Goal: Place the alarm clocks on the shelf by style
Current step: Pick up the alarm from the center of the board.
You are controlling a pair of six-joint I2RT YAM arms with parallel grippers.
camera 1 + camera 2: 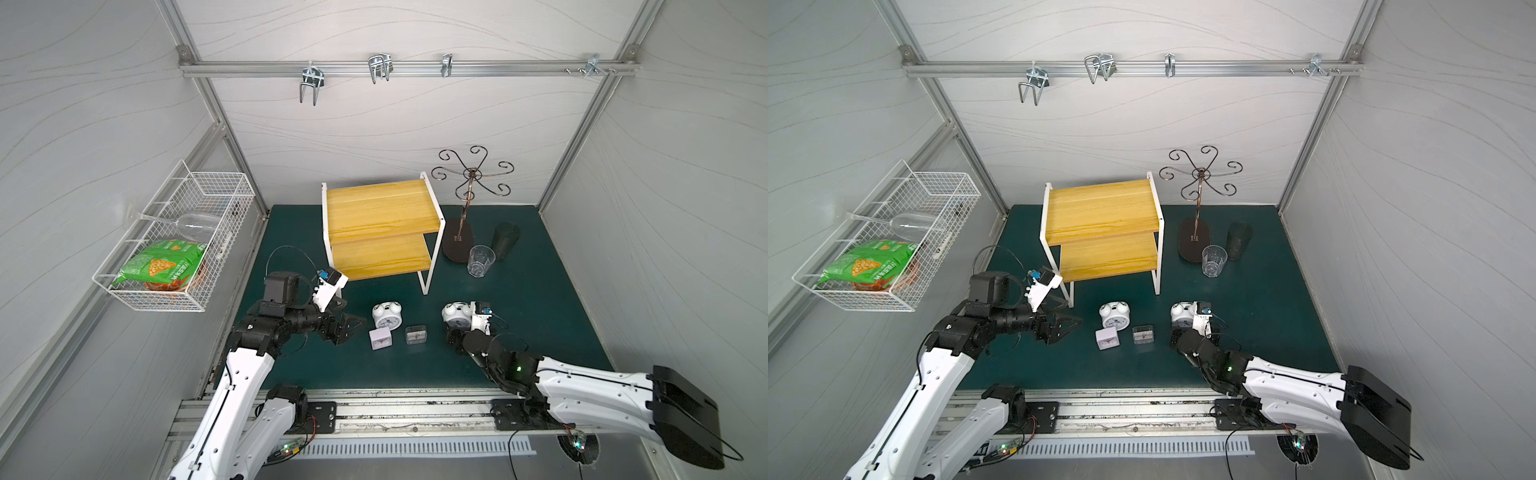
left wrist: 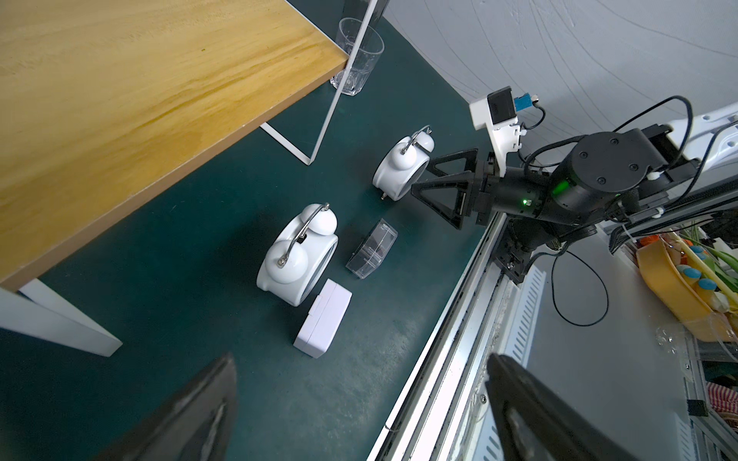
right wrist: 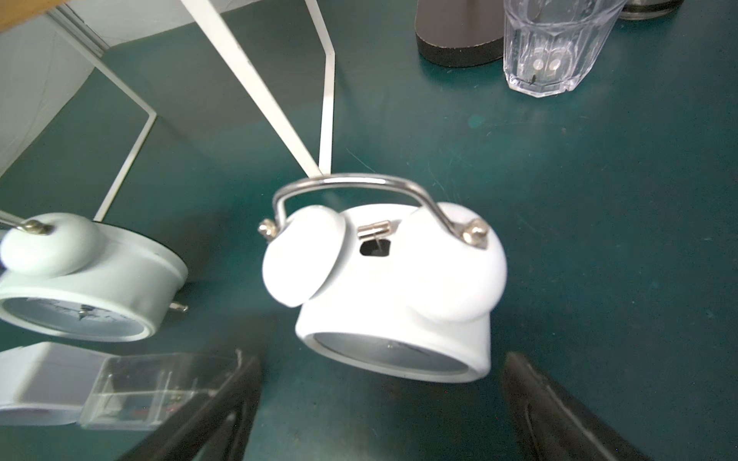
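Currently the right gripper (image 3: 379,403) gapes empty; the right bell clock (image 3: 395,287) stands on the mat (image 1: 540,311) just beyond its tips, toward the shelf (image 1: 380,220), face to the gripper. The left gripper (image 1: 352,326), also spread, is farther.

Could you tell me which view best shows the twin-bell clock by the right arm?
Right wrist view: the clock is large, bells and handle clear. Both top views show it small, partly hidden; left wrist, from the side.
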